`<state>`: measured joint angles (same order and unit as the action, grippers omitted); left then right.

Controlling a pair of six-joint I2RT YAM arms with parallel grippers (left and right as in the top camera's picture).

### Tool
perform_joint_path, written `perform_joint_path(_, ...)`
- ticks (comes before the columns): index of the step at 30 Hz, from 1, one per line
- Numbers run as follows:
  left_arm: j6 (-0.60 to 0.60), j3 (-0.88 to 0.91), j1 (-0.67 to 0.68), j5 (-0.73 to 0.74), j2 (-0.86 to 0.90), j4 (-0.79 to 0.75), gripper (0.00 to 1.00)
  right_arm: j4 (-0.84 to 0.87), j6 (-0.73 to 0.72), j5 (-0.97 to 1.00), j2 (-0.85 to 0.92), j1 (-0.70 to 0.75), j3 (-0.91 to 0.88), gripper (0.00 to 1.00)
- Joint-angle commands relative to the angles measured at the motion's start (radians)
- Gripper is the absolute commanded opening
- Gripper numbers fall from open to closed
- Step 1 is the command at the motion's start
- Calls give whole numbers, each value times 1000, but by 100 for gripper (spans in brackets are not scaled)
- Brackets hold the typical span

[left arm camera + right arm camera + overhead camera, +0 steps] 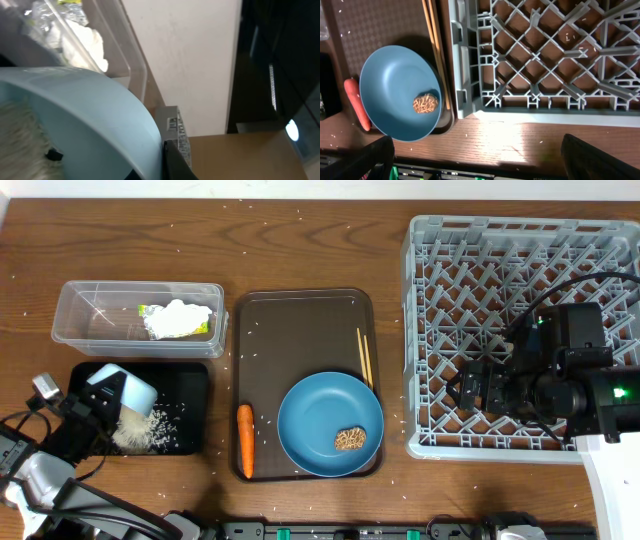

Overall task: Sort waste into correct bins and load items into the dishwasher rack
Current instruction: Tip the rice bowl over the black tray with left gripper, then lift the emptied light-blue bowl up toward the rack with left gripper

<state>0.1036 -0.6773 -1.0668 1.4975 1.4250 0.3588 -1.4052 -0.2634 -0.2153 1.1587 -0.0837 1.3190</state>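
While the left gripper (95, 397) is squeezed tight on the light blue cup (128, 390), tipped over the rice (140, 430) in the black tray (190, 380), the right gripper (470, 387) hangs wide open over the grey rack (520, 224), near the blue plate (320, 415), carrot (245, 442) and chopsticks (364, 358).

No legible text, brand or number in any view from here; the yellow snack wrapper (150, 311) in the clear tub (70, 330) is the likeliest carrier, but any print on it is too small from overhead and blurred in the left wrist view; a small grey panel (175, 131) just past the rim of the light blue cup (90, 125) carries dark marks that could be lettering; I can't read them.
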Motion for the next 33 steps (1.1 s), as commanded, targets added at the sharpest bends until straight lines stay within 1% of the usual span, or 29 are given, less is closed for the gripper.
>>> perform_joint_path(1,-40,12,-3,74,-8,-1,7,2,-13,5,1,-6,1,99)
perform_joint_path(5,-61,19,-3,73,-8,7,6,2,-13,5,1,-6,1,99)
perform_joint_path(6,-5,20,-3,74,-8,63,6,2,-13,5,1,-6,1,99)
perform_joint_path(7,3,20,-3,74,-10,119,6,2,-13,5,1,-6,1,99)
perform_joint_path(8,-54,21,3,73,-10,156,6,0,-13,5,1,-6,1,99)
perform_joint_path(9,-137,21,7,66,-10,183,6,0,-13,5,1,-6,1,99)
perform_joint_path(10,-178,21,10,37,-8,192,7,1,-13,5,1,-6,1,99)
perform_joint_path(11,-161,21,10,10,-6,202,6,3,-13,5,1,-6,1,99)
perform_joint_path(12,-133,21,10,38,-6,218,6,3,-13,5,1,-6,1,99)
perform_joint_path(13,-150,21,10,74,-6,220,6,2,-13,5,1,-6,1,99)
perform_joint_path(14,-186,21,13,66,-6,197,6,1,-13,5,1,-6,1,99)
perform_joint_path(15,-200,21,13,25,-6,175,6,2,-13,5,1,-6,1,99)
perform_joint_path(16,-156,21,10,20,-6,187,6,3,-13,5,1,-6,1,99)
perform_joint_path(17,-153,21,9,63,-6,186,6,3,-13,5,1,-6,1,99)
perform_joint_path(18,-182,21,11,72,-6,179,6,2,-13,5,1,-6,1,99)
perform_joint_path(19,-201,21,14,43,-8,173,6,2,-13,5,1,-6,1,99)
perform_joint_path(21,-189,21,12,16,-7,174,6,7,-13,5,1,-6,1,99)
perform_joint_path(24,-172,21,11,-25,-7,105,6,8,-13,5,1,-6,1,99)
perform_joint_path(25,-119,21,11,-6,-7,103,6,8,-13,5,1,-6,1,99)
perform_joint_path(26,-96,21,14,46,-7,105,6,8,-13,5,1,-6,1,99)
perform_joint_path(27,-127,21,21,56,-8,104,7,5,-13,5,1,-6,1,99)
perform_joint_path(28,-154,21,26,5,-8,82,6,5,-13,5,1,-6,1,99)
perform_joint_path(29,-111,21,25,-52,-7,68,6,6,-13,5,1,-6,1,99)
perform_joint_path(30,-38,21,21,-68,-7,68,6,9,-13,5,1,-6,1,99)
perform_joint_path(31,3,21,19,-67,-8,64,6,9,-13,5,1,-6,1,99)
perform_joint_path(32,-6,21,24,-84,-8,45,6,6,-13,5,1,-6,1,99)
perform_joint_path(33,-5,21,28,-133,-8,23,6,5,-13,5,1,-6,1,99)
